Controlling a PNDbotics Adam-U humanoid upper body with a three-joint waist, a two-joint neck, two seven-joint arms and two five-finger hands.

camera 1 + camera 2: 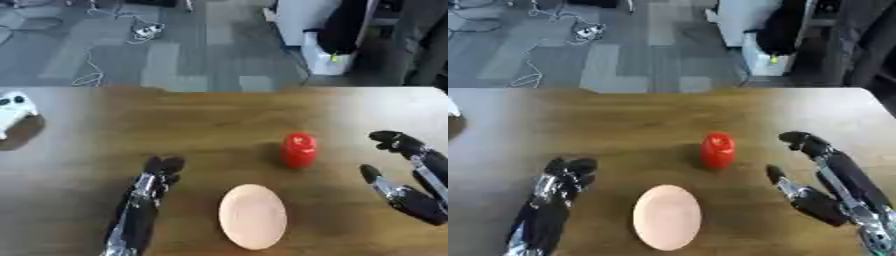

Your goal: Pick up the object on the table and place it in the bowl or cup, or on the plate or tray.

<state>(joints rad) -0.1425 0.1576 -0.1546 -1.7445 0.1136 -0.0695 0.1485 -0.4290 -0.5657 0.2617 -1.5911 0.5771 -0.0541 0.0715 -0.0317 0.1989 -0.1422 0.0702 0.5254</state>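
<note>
The upright red object (298, 149) stands just left of the spread right hand (820, 192), nearer than the open left hand (160, 172).

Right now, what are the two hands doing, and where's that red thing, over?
Left hand open, holding nothing. Right hand open beside the red object, not touching. Red object upright on the table, behind the plate. Nothing between them.

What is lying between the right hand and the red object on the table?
Nothing: only bare table separates the open right hand from the red object. The right eye view shows this best.
</note>
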